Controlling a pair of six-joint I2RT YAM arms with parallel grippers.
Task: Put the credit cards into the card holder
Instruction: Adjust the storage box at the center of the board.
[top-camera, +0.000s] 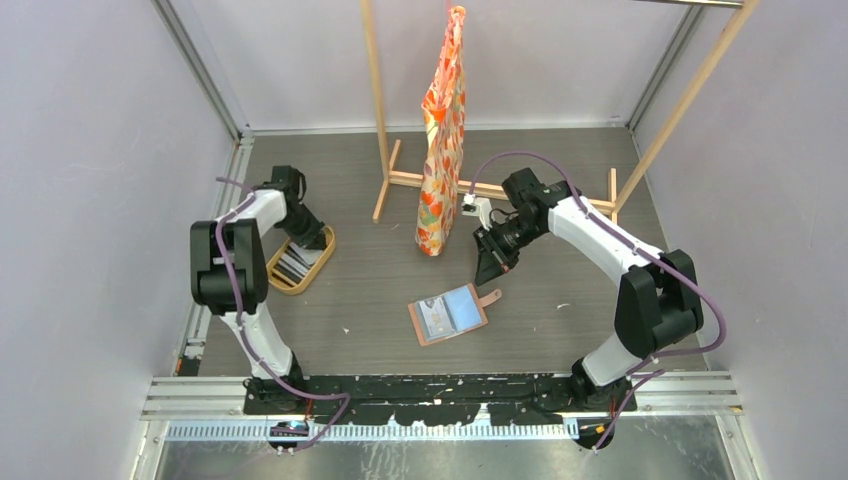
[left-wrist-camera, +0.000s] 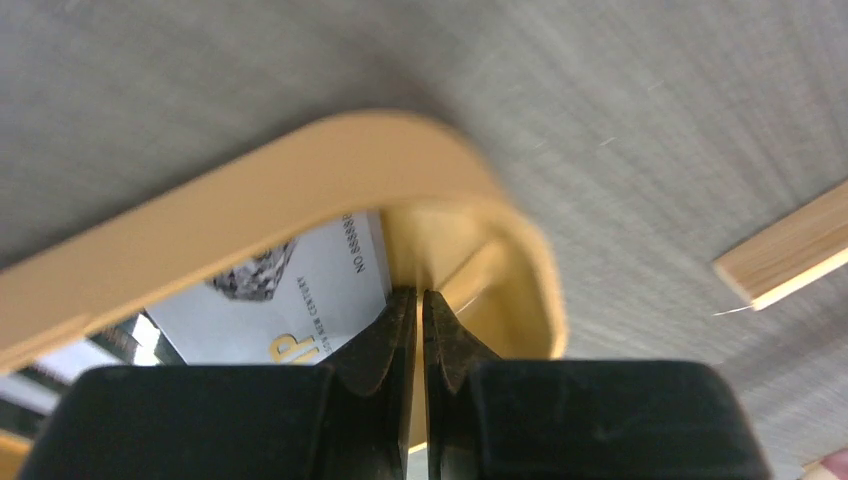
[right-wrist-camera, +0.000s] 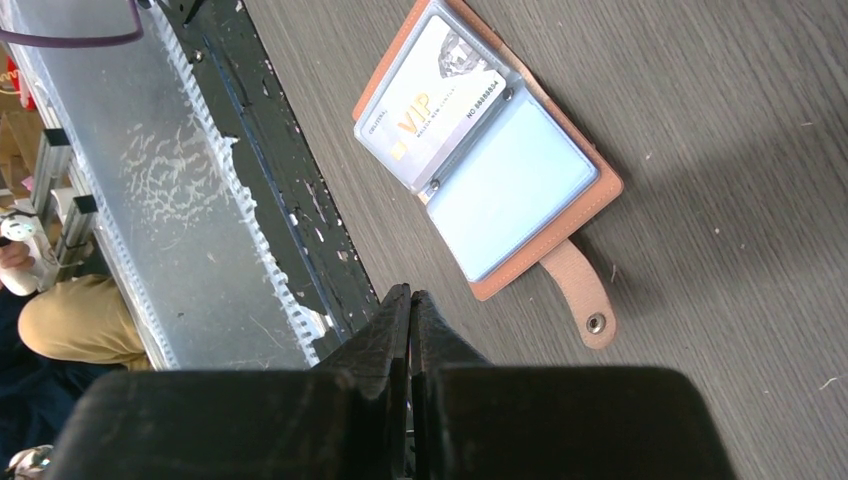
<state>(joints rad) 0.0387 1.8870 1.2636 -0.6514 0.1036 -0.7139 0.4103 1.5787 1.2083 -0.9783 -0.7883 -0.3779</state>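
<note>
- Salmon-brown leather: the card holder (top-camera: 448, 313) lies open and flat on the grey wood-grain desk (top-camera: 370, 290). It is near the middle, between my two arms and a little toward the right one.
- Its clear sleeves face up. One VIP card (right-wrist-camera: 432, 100), white with gold lettering, sits in one sleeve, and the sleeve beside it looks pale blue. The snap tab (right-wrist-camera: 582, 298) sticks out flat onto the desk.
- More credit cards (top-camera: 293, 263) lie stacked in an oval yellow-rimmed tray (top-camera: 322, 262) on the left side of the desk, well apart from the card holder.
- My left fingers (left-wrist-camera: 408, 310) reach down inside the tray, at the right edge of the topmost white card. They are drawn almost together, with only a thin slit between them. I cannot tell whether a card edge is caught there.
- My right fingers (right-wrist-camera: 403, 305) are pressed together and hold nothing. They hang above the desk, near the tab end of the card holder.
- An orange patterned bag (top-camera: 443, 130) hangs from a wooden rack (top-camera: 374, 70) at the far side of the desk.
</note>
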